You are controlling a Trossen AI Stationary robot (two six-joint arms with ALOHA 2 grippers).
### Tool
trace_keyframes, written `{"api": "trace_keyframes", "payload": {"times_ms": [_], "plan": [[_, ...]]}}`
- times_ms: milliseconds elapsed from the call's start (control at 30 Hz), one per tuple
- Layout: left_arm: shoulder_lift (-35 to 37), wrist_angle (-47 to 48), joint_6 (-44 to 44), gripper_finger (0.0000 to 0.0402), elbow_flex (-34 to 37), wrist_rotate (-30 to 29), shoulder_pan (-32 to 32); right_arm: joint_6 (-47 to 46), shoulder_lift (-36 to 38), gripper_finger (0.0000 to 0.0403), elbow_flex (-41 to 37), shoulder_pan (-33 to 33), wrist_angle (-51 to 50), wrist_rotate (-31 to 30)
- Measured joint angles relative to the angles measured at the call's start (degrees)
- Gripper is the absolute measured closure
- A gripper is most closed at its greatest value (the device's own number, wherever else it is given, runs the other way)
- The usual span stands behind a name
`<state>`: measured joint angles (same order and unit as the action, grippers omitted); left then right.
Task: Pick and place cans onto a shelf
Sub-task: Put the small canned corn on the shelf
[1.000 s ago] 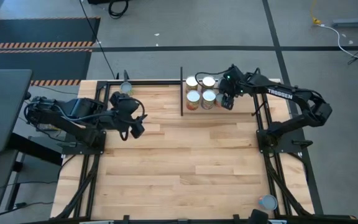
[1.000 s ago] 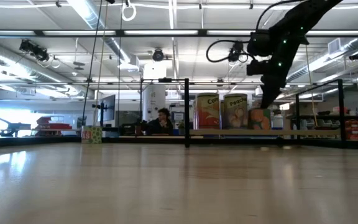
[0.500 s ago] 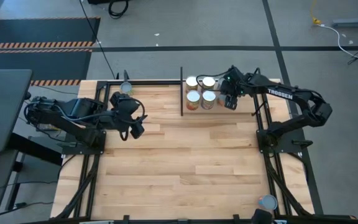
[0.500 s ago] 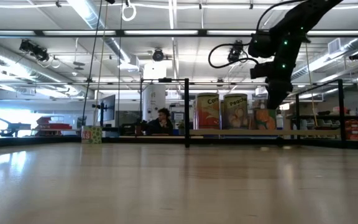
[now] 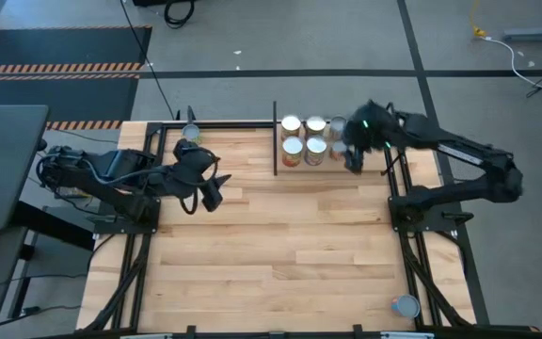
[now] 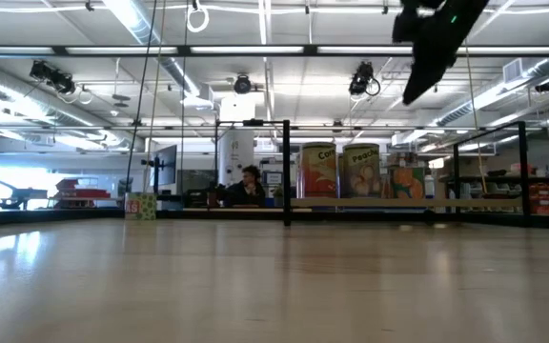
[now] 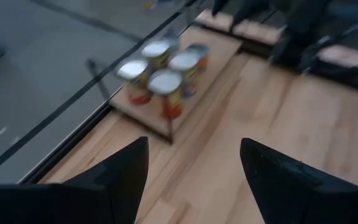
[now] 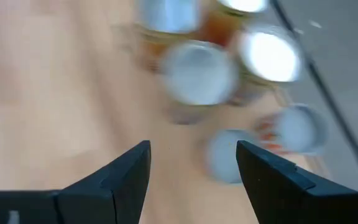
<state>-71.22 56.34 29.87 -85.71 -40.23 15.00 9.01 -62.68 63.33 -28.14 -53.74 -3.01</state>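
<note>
Several cans [image 5: 304, 135] with shiny round tops stand upright in a cluster on the shelf [image 5: 275, 141] at the table's far side. They also show in the low view [image 6: 339, 171] and the left wrist view [image 7: 160, 67]. My right gripper [image 5: 353, 160] is open and empty, high above the cluster's right end [image 8: 192, 144]; it shows in the low view [image 6: 414, 93]. My left gripper [image 5: 210, 195] is open and empty over the table's left part, its fingers [image 7: 124, 168] pointing toward the shelf.
One can [image 5: 190, 134] stands at the table's far left edge and another [image 5: 405, 306] at the near right corner. Black frame rails run along the table's edges. Bare wooden tabletop [image 5: 290, 245] lies between the arms. A person [image 6: 248, 186] sits in the room beyond.
My right gripper has risen from the can at the right end of the cluster to well above the shelf. That can stays upright on the shelf.
</note>
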Motion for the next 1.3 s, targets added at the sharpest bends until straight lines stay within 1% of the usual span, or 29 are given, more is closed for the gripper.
{"api": "trace_keyframes", "payload": {"times_ms": [67, 133, 267, 333, 433, 500, 567, 633, 700, 800, 900, 933, 967, 1067, 1233, 1300], "plan": [[0.0, -3.7, -1.8, 0.0143, 0.0, 0.0, 0.9, -5.5, 2.9, 0.0158, 0.0, 7.6, -2.8, -0.6], [0.0, -7.0, -3.1, 0.0143, 0.0, 0.1, 1.7, -12.4, 4.8, 0.0158, 0.0, 16.4, -4.6, -2.5], [0.0, -9.9, -3.6, 0.0143, 0.0, 0.0, 2.8, -29.1, 4.9, 0.0158, 0.0, 35.9, -7.1, -7.2], [0.0, -9.6, -3.6, 0.0143, 0.0, 0.0, 2.9, -38.3, 3.0, 0.0159, 0.0, 45.4, -8.7, -7.4], [0.0, -9.7, -3.6, 0.0143, 0.0, 0.0, 2.9, -52.5, -1.6, 0.0159, 0.8, 59.5, -9.2, -5.0], [0.0, -9.7, -3.6, 0.0143, 0.0, 0.0, 2.9, -60.4, -5.5, 0.0159, 2.3, 68.3, -9.1, -3.8], [0.0, -9.7, -3.6, 0.0143, 0.0, 0.0, 2.9, -66.7, -9.5, 0.0159, 3.7, 75.6, -9.1, -3.0], [0.0, -9.7, -3.6, 0.0143, 0.0, 0.0, 2.9, -72.1, -13.3, 0.0159, 4.9, 81.0, -8.2, -0.9], [0.0, -9.7, -4.6, 0.0143, 0.0, 0.0, 2.8, -77.2, -16.7, 0.0159, 5.2, 85.1, -6.3, 2.3], [0.0, -9.7, -6.7, 0.0143, 0.0, 0.0, 2.9, -85.0, -20.6, 0.0155, 5.2, 89.2, -3.4, 6.8], [0.0, -9.7, -8.3, 0.0143, 0.0, 0.0, 2.9, -87.6, -23.1, 0.0138, 5.2, 91.2, -2.7, 11.7], [0.0, -9.7, -8.5, 0.0143, 0.0, 0.0, 2.9, -88.0, -23.6, 0.0128, 5.2, 91.6, -2.9, 12.4], [0.0, -9.7, -8.5, 0.0143, 0.0, 0.0, 2.8, -88.4, -24.2, 0.0118, 5.2, 92.3, -3.0, 12.5], [0.0, -9.8, -8.5, 0.0143, 0.0, 0.0, 2.8, -89.8, -26.1, 0.0081, 4.9, 94.4, -4.1, 10.1], [0.0, -9.8, -8.5, 0.0143, 0.0, 0.0, 2.9, -90.0, -30.0, 0.0020, 3.8, 97.3, -3.7, 10.7], [0.0, -9.8, -8.5, 0.0143, 0.0, 0.0, 2.8, -89.0, -31.5, 0.0008, 3.8, 98.0, -3.3, 11.3]]}}
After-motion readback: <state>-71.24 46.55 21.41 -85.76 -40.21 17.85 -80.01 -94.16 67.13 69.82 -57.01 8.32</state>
